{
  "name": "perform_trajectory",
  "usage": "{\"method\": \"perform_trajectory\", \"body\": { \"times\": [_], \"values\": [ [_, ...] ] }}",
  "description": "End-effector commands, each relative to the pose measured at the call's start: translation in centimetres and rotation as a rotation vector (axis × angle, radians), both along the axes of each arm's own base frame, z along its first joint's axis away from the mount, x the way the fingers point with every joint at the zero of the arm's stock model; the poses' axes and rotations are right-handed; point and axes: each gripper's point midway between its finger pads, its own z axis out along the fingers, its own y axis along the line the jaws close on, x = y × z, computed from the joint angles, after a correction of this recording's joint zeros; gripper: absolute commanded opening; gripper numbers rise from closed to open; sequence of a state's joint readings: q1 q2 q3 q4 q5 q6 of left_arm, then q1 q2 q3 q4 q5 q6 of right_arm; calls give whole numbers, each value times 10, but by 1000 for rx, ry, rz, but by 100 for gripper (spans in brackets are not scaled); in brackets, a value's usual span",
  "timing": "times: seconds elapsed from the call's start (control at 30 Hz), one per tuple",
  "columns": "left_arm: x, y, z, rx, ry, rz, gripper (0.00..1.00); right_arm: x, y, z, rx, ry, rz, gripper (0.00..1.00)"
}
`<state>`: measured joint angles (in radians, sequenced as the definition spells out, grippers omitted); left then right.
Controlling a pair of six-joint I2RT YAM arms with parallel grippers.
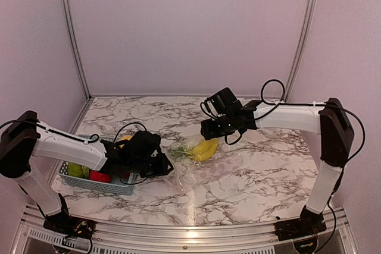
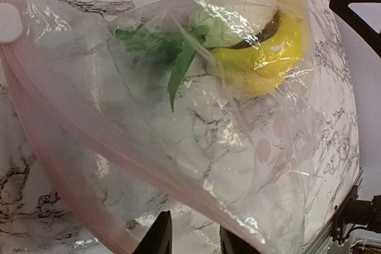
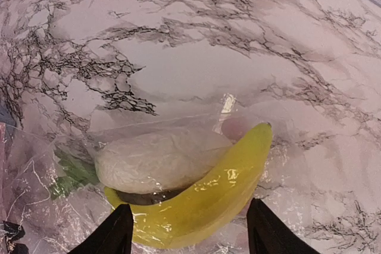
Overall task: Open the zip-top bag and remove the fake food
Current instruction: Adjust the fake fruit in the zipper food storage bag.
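Note:
The clear zip-top bag (image 1: pixel 193 168) lies flat on the marble, its pink zip strip (image 2: pixel 89 147) running slantwise in the left wrist view. Inside it are fake food pieces: a yellow banana (image 3: pixel 208 197) curled round a pale cabbage (image 3: pixel 161 159), with green leaves (image 2: pixel 164 49) beside them. My left gripper (image 1: pixel 163 165) sits at the bag's left, zip end. Its jaws (image 2: pixel 193 236) are narrowed with a gap still showing, just short of the strip. My right gripper (image 1: pixel 217 129) hangs over the bag's far end. Its open fingers (image 3: pixel 116 233) are still above the banana.
A light blue lattice basket (image 1: pixel 113 187) stands at the near left under my left arm. It holds a red apple (image 1: pixel 100 176), a green fruit (image 1: pixel 76 169) and an orange piece (image 1: pixel 124 139). Pink walls close off the back and both sides.

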<state>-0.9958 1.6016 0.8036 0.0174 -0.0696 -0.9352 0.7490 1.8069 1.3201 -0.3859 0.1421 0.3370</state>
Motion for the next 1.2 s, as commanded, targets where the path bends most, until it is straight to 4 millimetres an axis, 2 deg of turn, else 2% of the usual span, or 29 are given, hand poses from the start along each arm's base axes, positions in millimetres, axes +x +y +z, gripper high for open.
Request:
{"method": "perform_trajectory", "body": {
  "times": [0.0, 0.17, 0.33, 0.53, 0.8, 1.0, 1.1, 1.17],
  "values": [
    [3, -21, -2, -63, 4, -25, 27, 2, 22, -2, -22, -2, 50, 61],
    [10, -27, -8, -67, 6, -7, 21, 0, 34, -15, -52, 17, 78, 54],
    [18, -26, -18, -64, 24, 34, 19, -4, 41, -31, -82, 38, 109, 52],
    [24, -26, -30, -38, 38, 52, 21, -8, 32, -44, -169, 42, 96, 49],
    [28, -28, -34, -26, 37, 53, 26, -22, 27, -41, -164, 65, 123, 51],
    [28, -28, -33, -20, 34, 52, 27, -34, 24, -40, -185, 73, 147, 68],
    [28, -28, -33, -14, 35, 48, 27, -31, 22, -24, -176, 45, 129, 68],
    [28, -27, -34, -9, 34, 46, 26, -27, 19, -5, -169, 7, 108, 68]
  ]
}}
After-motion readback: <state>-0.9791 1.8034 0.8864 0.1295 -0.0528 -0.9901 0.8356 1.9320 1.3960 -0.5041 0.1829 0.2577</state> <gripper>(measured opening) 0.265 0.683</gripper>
